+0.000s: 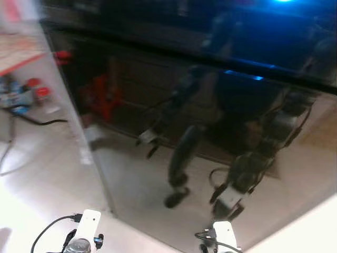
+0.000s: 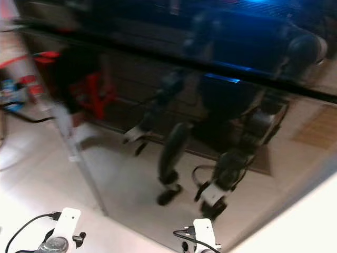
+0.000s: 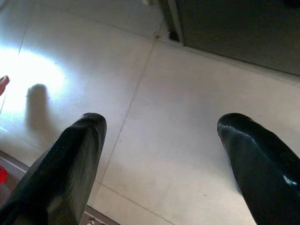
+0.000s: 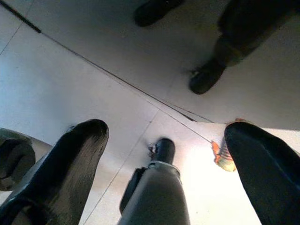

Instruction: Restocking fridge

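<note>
The robot stood close before the fridge [image 1: 221, 105], whose dark glossy door took up most of the head views and stood shut. The door mirrored the robot itself (a blurred reflection of silver arms, legs and feet), together with a blue glow near its upper edge. The fridge's lower edge met the pale tiled floor [image 1: 47, 174] just ahead of the robot.

To the robot's left, beyond the fridge's side, a black cable [image 1: 39, 122] lay across the floor, and some small red and blue items [image 1: 23, 92] sat further back, too blurred to identify.

Both arms hung low, their wrist housings showing at the bottom edge of the head views. The left tool [image 3: 159, 164] pointed down at bare floor tiles beside the fridge's bottom corner, its two black fingers [image 3: 65, 168] spread wide with nothing between them. The right tool [image 4: 161, 164] was likewise released and empty, fingers [image 4: 70, 164] held apart above the floor; below it the robot's own leg and foot [image 4: 157, 183] showed, next to the seam where the floor met the reflective door. A small orange patch [image 4: 224, 154] lay on the floor near that seam; what it was could not be told.
</note>
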Controlling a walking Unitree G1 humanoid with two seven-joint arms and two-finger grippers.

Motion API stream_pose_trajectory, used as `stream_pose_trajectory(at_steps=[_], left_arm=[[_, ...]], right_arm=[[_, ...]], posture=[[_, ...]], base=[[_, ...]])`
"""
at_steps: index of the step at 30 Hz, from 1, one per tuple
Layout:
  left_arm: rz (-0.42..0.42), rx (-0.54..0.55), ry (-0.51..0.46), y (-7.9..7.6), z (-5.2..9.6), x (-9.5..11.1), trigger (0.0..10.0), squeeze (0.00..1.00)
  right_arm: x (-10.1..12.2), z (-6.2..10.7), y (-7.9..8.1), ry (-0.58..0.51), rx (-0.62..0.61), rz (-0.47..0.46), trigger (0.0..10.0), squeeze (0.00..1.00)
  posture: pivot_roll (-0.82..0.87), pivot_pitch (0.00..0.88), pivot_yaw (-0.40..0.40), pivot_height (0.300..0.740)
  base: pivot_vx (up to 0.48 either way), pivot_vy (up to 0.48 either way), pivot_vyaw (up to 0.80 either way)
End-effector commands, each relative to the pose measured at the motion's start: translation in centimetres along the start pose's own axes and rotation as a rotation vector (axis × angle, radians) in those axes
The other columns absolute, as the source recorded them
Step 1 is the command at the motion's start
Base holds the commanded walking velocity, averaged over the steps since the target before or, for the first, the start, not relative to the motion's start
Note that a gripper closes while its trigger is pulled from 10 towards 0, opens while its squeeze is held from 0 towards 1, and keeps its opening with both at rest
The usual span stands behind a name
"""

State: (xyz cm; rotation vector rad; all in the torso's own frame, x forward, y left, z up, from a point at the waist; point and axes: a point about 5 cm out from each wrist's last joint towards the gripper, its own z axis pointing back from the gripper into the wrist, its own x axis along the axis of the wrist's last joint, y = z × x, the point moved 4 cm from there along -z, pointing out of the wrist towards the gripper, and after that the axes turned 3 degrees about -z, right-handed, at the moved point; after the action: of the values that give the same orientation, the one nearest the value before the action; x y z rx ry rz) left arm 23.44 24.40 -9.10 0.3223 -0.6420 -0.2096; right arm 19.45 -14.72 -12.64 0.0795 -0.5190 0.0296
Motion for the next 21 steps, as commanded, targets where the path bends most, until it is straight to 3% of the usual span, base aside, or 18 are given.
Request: stream_pose_trajectory(at_steps=[1,7,13,21], left_arm=[[0.011,-0.003,0.013,0.2,0.0,-0.4,10.0,0.00],[0.006,-0.011,0.012,0.2,0.0,-0.4,10.0,0.00],[-0.033,-0.042,0.006,0.0,0.0,-0.4,10.0,0.00],[-0.010,-0.067,0.012,-0.8,0.0,-0.3,10.0,0.00]], right_arm=[[0.2,0.0,0.0,-0.002,-0.003,0.007,10.0,0.00],[0.1,0.0,0.0,0.004,-0.012,-0.010,10.0,0.00],[0.0,0.0,0.1,0.003,-0.007,-0.017,10.0,0.00],[0.1,0.0,-0.5,-0.005,-0.017,-0.010,10.0,0.00]], posture=[[-0.10,0.000,-0.037,0.740],[-0.10,0.000,-0.036,0.740],[-0.08,0.000,-0.030,0.740],[-0.10,0.000,-0.058,0.740]], base=[[0.000,0.480,0.00],[0.000,0.442,0.00],[0.000,0.000,0.00],[0.000,0.000,0.00]])
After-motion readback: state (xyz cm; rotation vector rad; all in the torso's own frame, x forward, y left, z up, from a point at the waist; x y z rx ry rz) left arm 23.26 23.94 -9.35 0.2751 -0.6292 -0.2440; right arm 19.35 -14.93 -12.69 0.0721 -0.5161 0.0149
